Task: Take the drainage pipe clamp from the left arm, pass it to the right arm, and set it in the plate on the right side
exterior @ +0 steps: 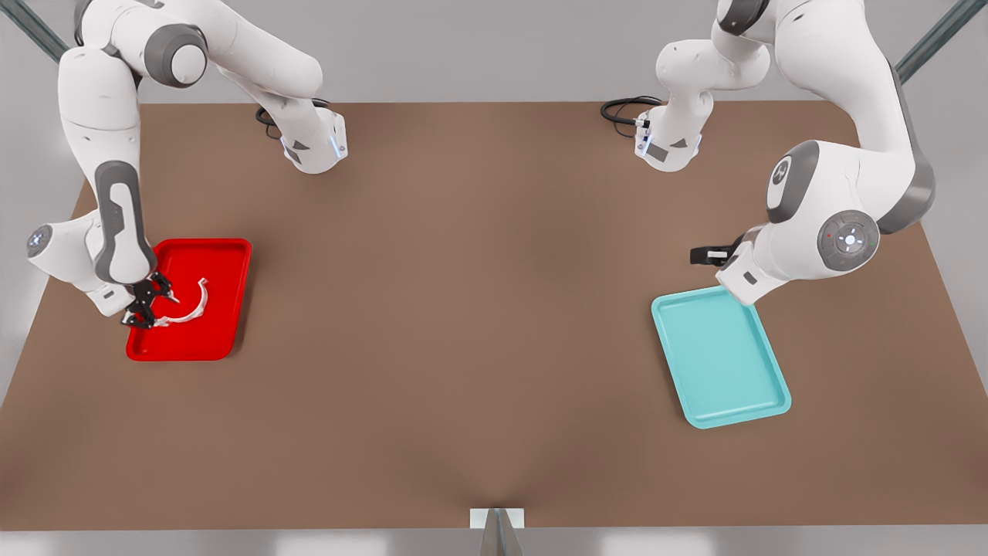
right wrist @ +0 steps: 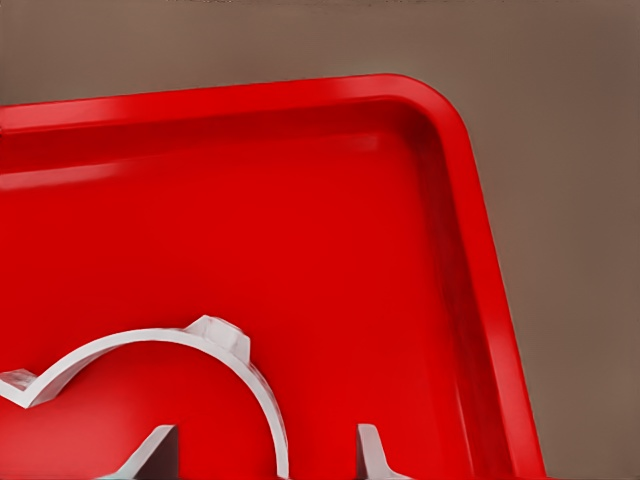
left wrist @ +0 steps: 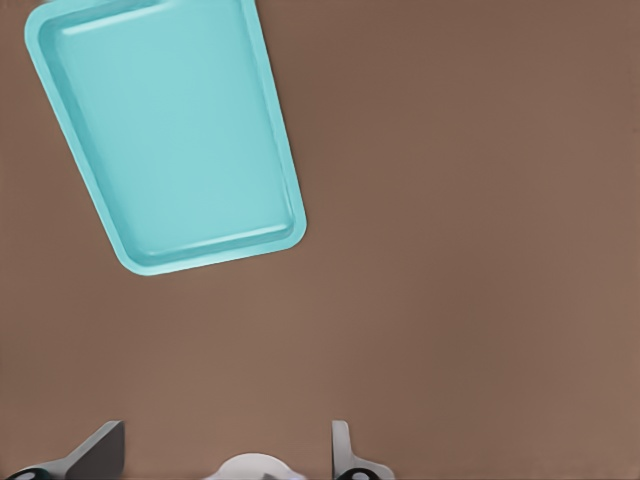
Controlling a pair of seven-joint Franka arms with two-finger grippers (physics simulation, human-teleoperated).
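Right gripper [exterior: 147, 303], at the front view's left, is low over the glossy red rectangular plate [exterior: 231, 255]; its fingers [right wrist: 372, 452] are parted, straddling one end of the thin white half-ring drainage pipe clamp [exterior: 189, 309], which lies inside the plate. Whether they touch it cannot be told. Left gripper [exterior: 708, 254] hovers with fingers [left wrist: 345, 455] spread and empty beside the teal rectangular tray [exterior: 722, 363] on the brown surface [exterior: 478, 309].

table: brown, matte table [exterior: 478, 324] spanning the front view
red plate: plate [exterior: 231, 309] lying flat on the table at the front view's left, roughly mid-depth
teal tray: teal tray [exterior: 741, 386] lying flat on the table at the front view's right, slightly nearer, turned at an angle
spacing: the two trays well apart, bare brown surface between them
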